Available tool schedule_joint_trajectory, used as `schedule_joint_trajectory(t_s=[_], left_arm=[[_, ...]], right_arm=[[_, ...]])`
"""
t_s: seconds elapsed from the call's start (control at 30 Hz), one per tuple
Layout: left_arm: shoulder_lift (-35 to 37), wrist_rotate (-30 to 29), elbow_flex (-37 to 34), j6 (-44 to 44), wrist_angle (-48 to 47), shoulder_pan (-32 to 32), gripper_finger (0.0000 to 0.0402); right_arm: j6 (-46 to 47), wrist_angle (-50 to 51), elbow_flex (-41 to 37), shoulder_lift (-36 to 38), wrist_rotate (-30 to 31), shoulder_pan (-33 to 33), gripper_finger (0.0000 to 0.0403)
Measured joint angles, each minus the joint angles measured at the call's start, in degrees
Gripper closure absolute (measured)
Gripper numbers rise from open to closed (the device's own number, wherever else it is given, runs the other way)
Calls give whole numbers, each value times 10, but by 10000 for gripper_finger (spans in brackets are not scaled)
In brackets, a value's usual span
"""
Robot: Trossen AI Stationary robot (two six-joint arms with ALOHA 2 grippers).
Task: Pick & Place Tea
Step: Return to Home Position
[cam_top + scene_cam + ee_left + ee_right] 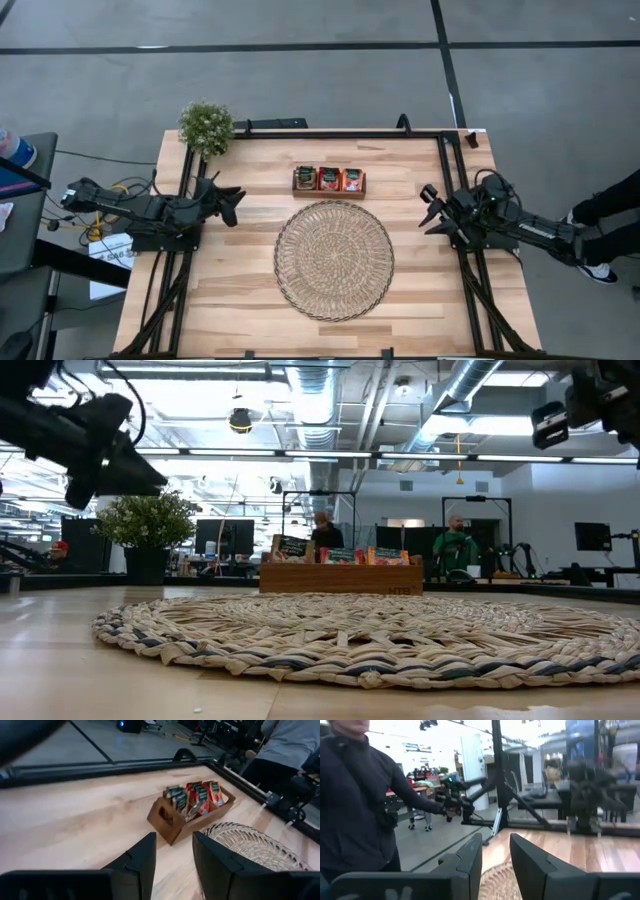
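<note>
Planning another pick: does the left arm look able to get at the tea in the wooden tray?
Probably yes: the left hand is open, only bare table separates it from the tray, and the tea stands uncovered. The right hand waits across the table.

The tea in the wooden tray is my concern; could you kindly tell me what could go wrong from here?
1. The tea stands loosely, leaning in the tray; a knock might spill it.
2. A person stands close beside the right arm; the right gripper could swing toward them.
3. The left gripper sits near the plant and might brush it.
</note>
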State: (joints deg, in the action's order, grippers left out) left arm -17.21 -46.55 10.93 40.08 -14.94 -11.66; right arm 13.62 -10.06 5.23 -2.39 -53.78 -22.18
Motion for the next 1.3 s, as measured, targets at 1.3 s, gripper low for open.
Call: schedule_joint_trajectory(t_s=[1.3], left_arm=[[45,39,-64,-32,40,0,282]], right_arm=[[14,43,-48,21,63,26,310]])
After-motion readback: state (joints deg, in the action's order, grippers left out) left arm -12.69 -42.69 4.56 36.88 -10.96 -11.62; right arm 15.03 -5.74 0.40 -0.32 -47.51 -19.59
